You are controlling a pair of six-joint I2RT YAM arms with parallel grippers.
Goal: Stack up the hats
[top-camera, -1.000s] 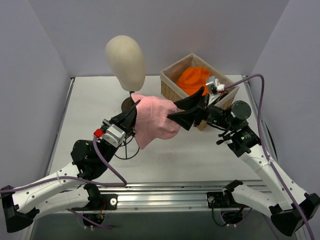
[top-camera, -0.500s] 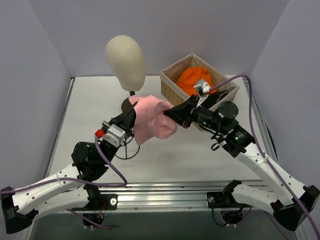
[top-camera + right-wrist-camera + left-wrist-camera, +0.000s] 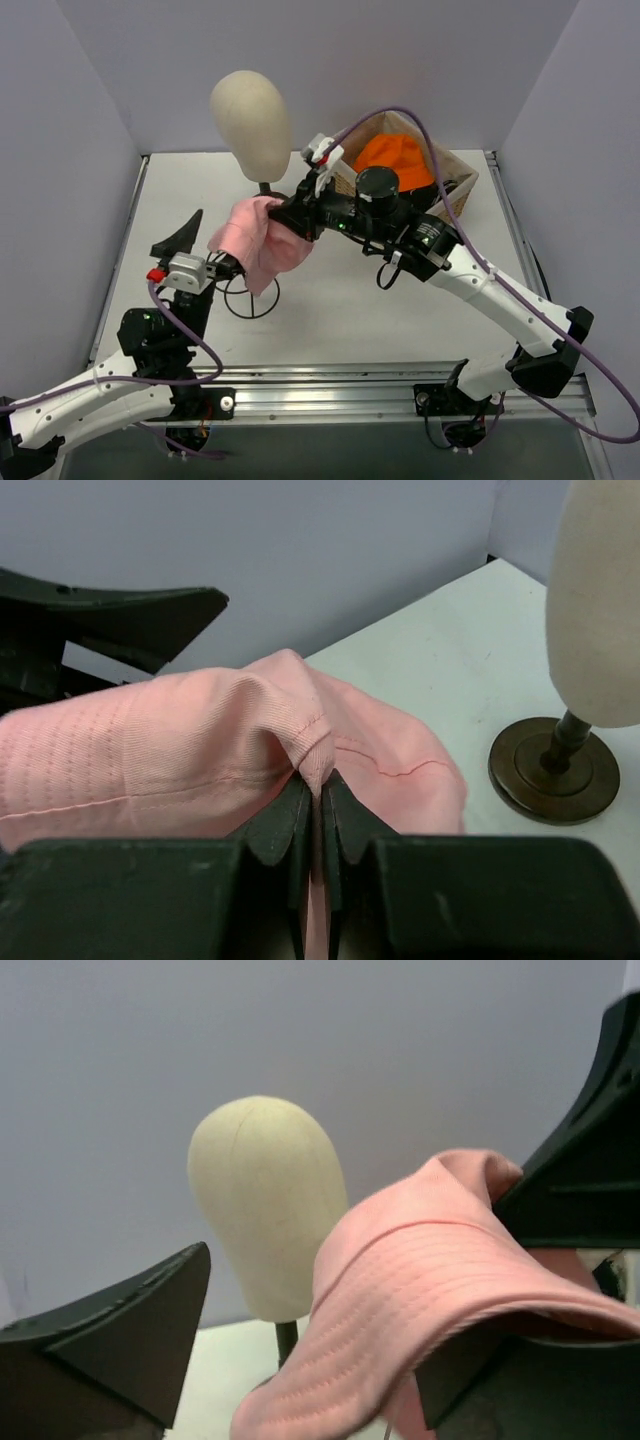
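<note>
REMOTE FEED, OVERHEAD AND WRIST CAMERAS. Low on the left of my overhead view, the left gripper stands wide apart and clasps nothing. One black finger points up the frame over the bare table. The other is tucked under the near edge of the pale pink bucket hat. My left wrist camera shows the hat's stitched brim filling the right half of the frame, draped across the lower-right finger. The lower-left finger touches nothing.

Just beyond, at centre frame, the right gripper is clamped on the hat. In my right wrist view both its fingers are pressed together with a seamed fold of pink fabric pinched at their tips. The crown bulges toward the right of that frame and more cloth hangs below. The hat sags between the two grippers, carried by the right one's pinch and resting on the left one's finger.

Behind the hat, upper left of centre, the cream mannequin head stands upright on a thin post. Its round dark base sits flat on the table at the right edge of the right wrist view, near the hat's far side. I cannot tell from here whether cloth and base touch.

Farthest back, in the upper right, the wicker basket holds the bright orange bucket hat, partly behind the right arm.
</note>
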